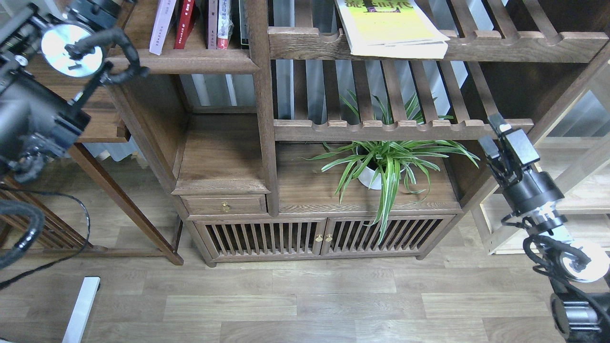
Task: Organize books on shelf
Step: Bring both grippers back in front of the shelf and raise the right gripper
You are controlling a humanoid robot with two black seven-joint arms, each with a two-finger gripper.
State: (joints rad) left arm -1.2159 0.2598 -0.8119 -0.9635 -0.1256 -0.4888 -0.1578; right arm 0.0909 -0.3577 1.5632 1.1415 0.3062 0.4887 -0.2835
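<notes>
The shelf (183, 61), a dark-brown board with a rounded front edge, is at the top left. On it stand the white-lavender book (162, 26), leaning, and the red book (186, 24), beside several other upright books (219, 24). The large yellow-green book (393, 29) lies flat on the upper slatted rack (500, 45), overhanging its front rail. My right gripper (494, 134) is open and empty, at the right end of the lower slatted rack (405, 129), well below that book. My left arm (71, 50) is at the shelf's left end; its gripper is cut off by the top edge.
A potted spider plant (381, 166) stands on the cabinet top under the lower rack. A vertical post (259, 95) divides shelf and racks. A pale-wood shelving unit (572, 190) is behind my right arm. A dark side table (95, 124) is at the left.
</notes>
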